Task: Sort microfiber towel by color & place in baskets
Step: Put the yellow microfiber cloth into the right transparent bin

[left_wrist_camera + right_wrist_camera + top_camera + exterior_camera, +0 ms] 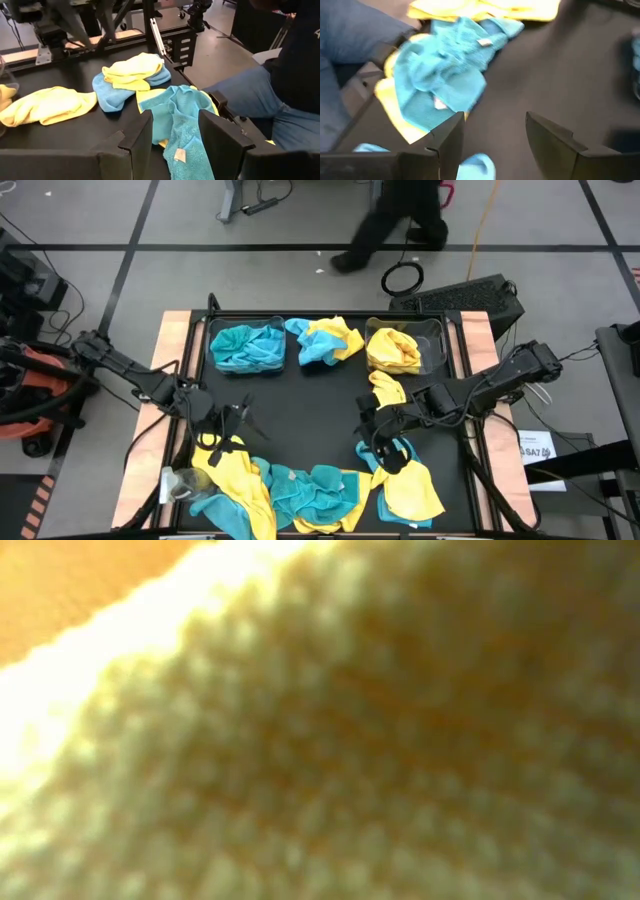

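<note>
Towels: we see a teal towel point(182, 125) with a small white tag, unreadable, in the pile at the worktop's near edge | Baskets point(405, 345): far edge, teal left, yellow right | Left gripper point(232, 425): fingers parted, nothing held | Right gripper point(383, 442): fingers parted, above a teal cloth, empty | Paper label point(535, 448) at right: print illegible.
</note>
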Controlling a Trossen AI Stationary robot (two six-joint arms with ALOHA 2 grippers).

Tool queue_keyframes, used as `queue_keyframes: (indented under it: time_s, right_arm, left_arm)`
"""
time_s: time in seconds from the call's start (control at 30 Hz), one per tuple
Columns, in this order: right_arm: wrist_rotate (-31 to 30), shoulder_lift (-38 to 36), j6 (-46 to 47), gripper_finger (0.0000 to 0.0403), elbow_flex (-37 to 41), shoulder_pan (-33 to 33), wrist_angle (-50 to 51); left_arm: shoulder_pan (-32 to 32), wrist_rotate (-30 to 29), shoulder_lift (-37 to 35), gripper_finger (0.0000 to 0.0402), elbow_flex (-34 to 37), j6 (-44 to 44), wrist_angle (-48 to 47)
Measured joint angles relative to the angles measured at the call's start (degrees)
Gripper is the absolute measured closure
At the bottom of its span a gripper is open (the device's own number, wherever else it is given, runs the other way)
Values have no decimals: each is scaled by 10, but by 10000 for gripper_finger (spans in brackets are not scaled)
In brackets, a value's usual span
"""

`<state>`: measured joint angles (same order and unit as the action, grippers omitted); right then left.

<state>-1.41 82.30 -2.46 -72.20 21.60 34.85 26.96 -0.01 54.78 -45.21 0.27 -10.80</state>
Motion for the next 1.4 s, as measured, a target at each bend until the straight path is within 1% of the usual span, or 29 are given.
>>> queue_keyframes:
  time_s: [0.27,0.5,0.87,1.1,1.2,1.4]
  right_arm:
    - [5,3,-4,200,0,33,-48]
    - [19,16,1,200,0,65,-55]
    - [20,66,25,200,0,113,-80]
    - [20,104,-8,200,0,121,-169]
    - [33,123,-27,200,0,118,-198]
    - [32,145,-33,200,0,104,-206]
  left_arm:
    - [6,-33,0,236,0,-14,-1]
    - [6,-47,0,236,0,-30,-2]
    - [6,-74,0,236,0,-32,-2]
    - [6,-75,0,236,0,-45,-4]
    - [6,-75,2,236,-1,-48,-6]
    - [6,-75,19,236,-1,-81,-37]
